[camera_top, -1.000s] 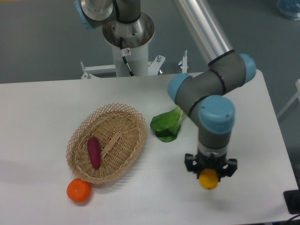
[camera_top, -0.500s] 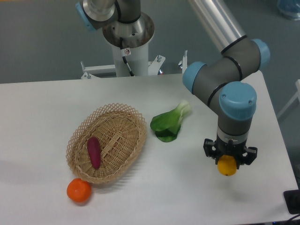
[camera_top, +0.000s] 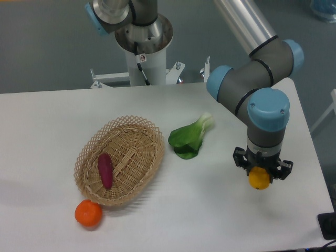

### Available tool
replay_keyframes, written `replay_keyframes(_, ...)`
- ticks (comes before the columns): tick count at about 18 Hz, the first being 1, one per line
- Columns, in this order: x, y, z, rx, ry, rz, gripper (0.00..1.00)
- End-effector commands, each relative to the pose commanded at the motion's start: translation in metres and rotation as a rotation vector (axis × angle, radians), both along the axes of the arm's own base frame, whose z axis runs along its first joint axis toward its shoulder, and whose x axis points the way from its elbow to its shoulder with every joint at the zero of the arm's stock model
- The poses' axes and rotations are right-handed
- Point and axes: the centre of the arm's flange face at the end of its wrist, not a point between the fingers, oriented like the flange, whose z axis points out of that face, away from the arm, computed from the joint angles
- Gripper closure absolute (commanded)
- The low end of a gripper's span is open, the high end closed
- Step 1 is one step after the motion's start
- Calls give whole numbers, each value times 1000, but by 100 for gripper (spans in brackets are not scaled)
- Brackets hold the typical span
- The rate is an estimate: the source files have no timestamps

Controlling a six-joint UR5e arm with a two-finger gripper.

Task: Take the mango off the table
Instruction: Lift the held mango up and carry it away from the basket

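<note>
- White worktop point(camera_top: 47, 126) with rounded corners fills most of the view; grey floor behind it, robot base column point(camera_top: 143, 52) at the far edge.
- Arm comes in from the top right, grey links with blue joint caps, wrist pointing straight down over the right part of the worktop.
- Hand point(camera_top: 260, 176) clenched on the mango point(camera_top: 259, 179); black fingers point(camera_top: 239, 159) sit on either side of the fruit.
- Mango: yellow-orange, only its lower end shows, poking out below the hand; upper part hidden by the wrist.
- The mango clears the worktop; it hangs well above it, no contact visible.
- Green leafy vegetable point(camera_top: 190, 137) lies flat on the worktop, to the left of the hand and a bit farther back, apart from it.
- Wicker basket point(camera_top: 140, 132), oval, well left of the hand, beyond the leafy vegetable.
- Purple elongated vegetable point(camera_top: 105, 170) lies inside the basket, on its left half.
- Round orange fruit point(camera_top: 88, 213) on the worktop, far left of the hand, just beside the basket's near rim, touching or nearly so.
- Dark object point(camera_top: 328, 226) at the right edge, right of the hand and nearer the camera; too cropped to identify.
</note>
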Motion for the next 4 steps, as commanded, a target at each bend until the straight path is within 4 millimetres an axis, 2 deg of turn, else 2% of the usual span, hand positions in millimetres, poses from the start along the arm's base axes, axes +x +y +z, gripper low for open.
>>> replay_keyframes(4, 1, -2, 2, -5, -6, 2, 57)
